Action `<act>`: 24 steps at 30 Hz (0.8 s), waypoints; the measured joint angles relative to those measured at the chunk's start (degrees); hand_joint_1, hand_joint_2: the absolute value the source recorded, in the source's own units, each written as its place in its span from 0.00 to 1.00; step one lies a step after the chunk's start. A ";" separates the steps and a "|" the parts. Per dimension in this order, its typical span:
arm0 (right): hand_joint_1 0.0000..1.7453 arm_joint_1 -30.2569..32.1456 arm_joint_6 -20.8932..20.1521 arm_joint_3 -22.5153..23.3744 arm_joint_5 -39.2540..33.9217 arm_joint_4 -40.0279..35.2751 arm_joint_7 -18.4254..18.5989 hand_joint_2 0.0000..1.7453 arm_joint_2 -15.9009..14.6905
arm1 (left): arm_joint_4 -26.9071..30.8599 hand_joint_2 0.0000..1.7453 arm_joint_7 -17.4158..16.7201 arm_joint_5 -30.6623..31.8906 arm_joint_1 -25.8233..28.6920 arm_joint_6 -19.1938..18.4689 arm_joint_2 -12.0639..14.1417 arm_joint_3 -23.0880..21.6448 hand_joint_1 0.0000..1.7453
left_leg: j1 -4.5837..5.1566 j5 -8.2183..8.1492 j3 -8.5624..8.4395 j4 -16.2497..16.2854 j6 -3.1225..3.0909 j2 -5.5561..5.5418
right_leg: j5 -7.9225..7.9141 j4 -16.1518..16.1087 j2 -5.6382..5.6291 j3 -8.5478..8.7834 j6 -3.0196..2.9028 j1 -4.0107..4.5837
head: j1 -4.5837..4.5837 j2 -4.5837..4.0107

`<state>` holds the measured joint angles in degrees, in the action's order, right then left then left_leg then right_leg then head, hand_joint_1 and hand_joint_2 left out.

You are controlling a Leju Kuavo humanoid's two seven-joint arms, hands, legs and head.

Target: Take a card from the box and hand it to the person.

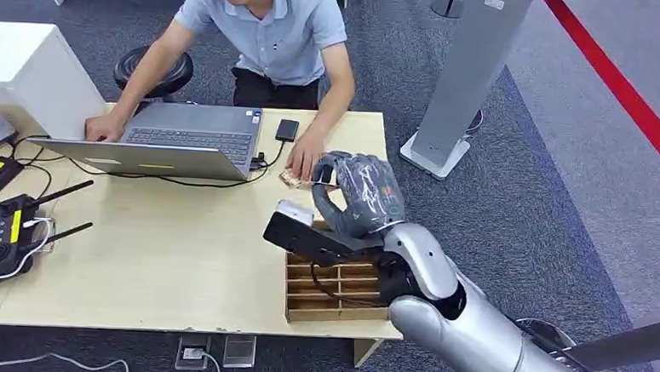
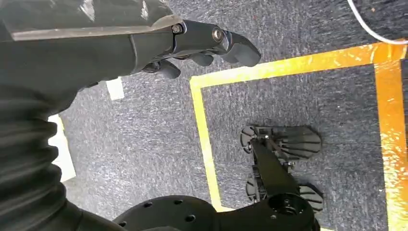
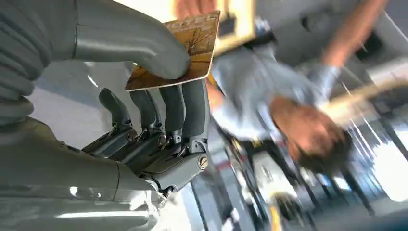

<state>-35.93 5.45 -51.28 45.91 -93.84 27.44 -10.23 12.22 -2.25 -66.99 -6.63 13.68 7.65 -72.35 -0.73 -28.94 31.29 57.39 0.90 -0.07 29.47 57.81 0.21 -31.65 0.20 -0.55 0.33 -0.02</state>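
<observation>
1. Head view: the right robot hand (image 1: 362,196) is raised over the far edge of the counter (image 1: 160,262), just beyond the wooden box (image 1: 336,286), which sits below and behind its wrist. The person's hand (image 1: 304,161) rests flat on the counter just ahead of its fingers, and a sliver of the card (image 1: 294,180) peeks out between the two, very near that hand. Judged from this, the card is out of the box and the step in hand is the handover itself.

2. Left wrist view: the left robot hand (image 2: 202,45) hangs over the carpet with its fingers loosely curled and nothing in them; whether it counts as released or clenched I cannot tell. It plays no part in the handover.

3. Right wrist view: the right robot hand (image 3: 159,120) is grasping the card (image 3: 180,50), pinched between the thick thumb on one face and the dark fingers (image 3: 195,108) on the other, with most of the card sticking out past the fingertips toward the person (image 3: 269,96). The next move likely calls for holding the card steady within reach, then loosening the pinch once the person has hold of the free end.
</observation>
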 joint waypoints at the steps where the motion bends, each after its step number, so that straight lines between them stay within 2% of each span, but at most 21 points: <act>1: 0.82 0.00 2.42 -0.02 2.10 0.95 -2.01 1.00 0.20 | 0.00 1.00 0.11 0.07 -0.03 -0.04 0.00 0.00 0.00 | 0.00 0.00 0.00 0.00 0.00 0.00 | 0.00 0.00 0.00 0.00 0.00 0.00 | 0.02 0.00; 3: 0.82 0.03 6.24 -0.07 5.14 3.19 -4.52 1.00 0.57 | 0.00 1.00 0.31 0.17 -0.12 -0.11 -0.07 0.00 0.00 | 0.00 0.00 0.00 0.00 0.00 0.00 | 0.00 0.00 0.00 0.00 0.00 0.00 | 0.00 0.00; 6: 0.82 0.16 9.80 -0.09 7.86 6.34 -5.85 1.00 1.07 | 0.00 1.00 0.39 0.20 -0.23 -0.26 -0.13 -0.04 0.00 | 0.00 0.00 0.00 0.00 0.00 -0.01 | 0.00 0.00 0.01 0.00 0.00 0.00 | 0.00 0.00; 24: 0.82 1.14 15.25 -0.13 14.07 16.01 -6.70 1.00 3.39 | 0.00 1.00 0.39 -0.22 -0.16 0.15 -0.22 -0.13 0.00 | 0.00 0.00 0.02 0.00 0.00 -0.01 | 0.00 0.00 0.01 -0.02 0.00 0.00 | 0.00 0.00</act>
<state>-34.79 20.70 -51.41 59.98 -77.83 20.74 -6.84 12.22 -1.86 -67.21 -6.78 13.84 7.43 -72.48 -0.73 -28.94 31.31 57.39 0.90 -0.08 29.47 57.81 0.22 -31.67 0.20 -0.55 0.33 -0.02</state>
